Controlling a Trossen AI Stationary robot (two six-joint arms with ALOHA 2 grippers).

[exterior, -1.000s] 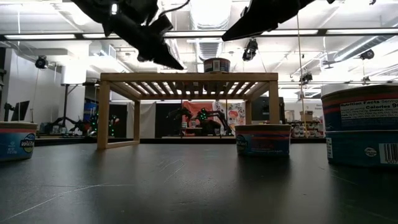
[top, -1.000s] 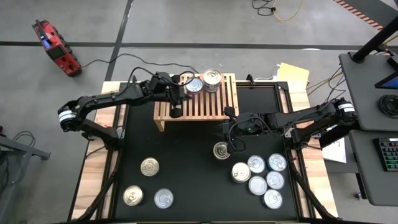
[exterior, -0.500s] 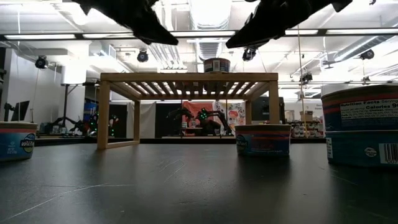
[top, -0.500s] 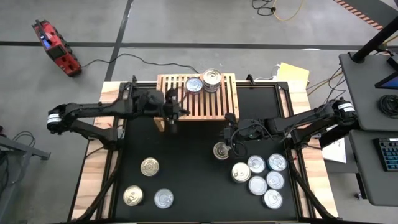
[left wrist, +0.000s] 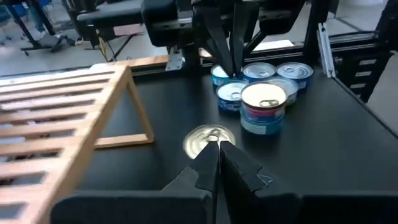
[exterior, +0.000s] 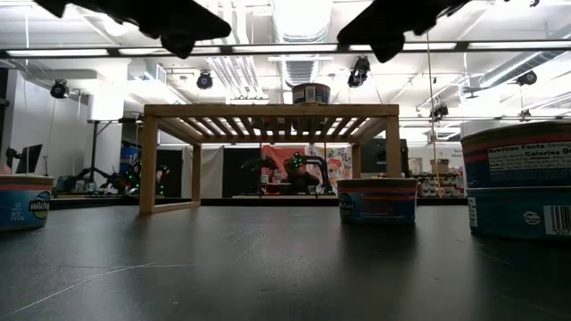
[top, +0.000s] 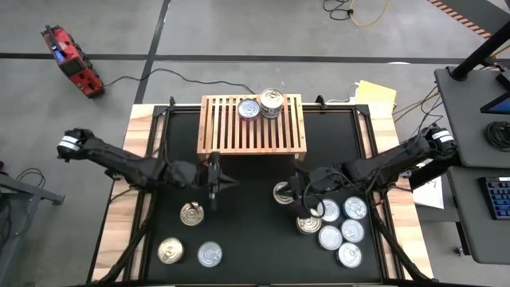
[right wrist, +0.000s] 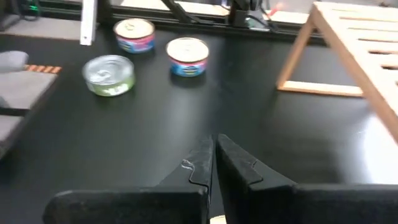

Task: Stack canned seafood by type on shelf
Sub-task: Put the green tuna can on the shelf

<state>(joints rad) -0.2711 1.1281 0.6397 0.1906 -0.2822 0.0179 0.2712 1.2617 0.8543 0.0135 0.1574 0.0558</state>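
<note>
Robotics lab / workshop. Grey concrete floor w/ dark tape lines, loose cables, a red tool on the floor. Black test table on a wood base. Desk w/ keyboard at the side. Low view: open ceiling w/ strip lights, ducts, more rigs and black frames in the background.

Two slim black jointed arms, matte, built from tubular segments with bulkier joint housings. Pale silver-white band ringing each arm near its outer joint. Thin black cables running along the segments. Left gripper and right gripper each ending in two dark, wedge-shaped plastic fingers with angular stepped edges, tapering to narrow tips.
</note>
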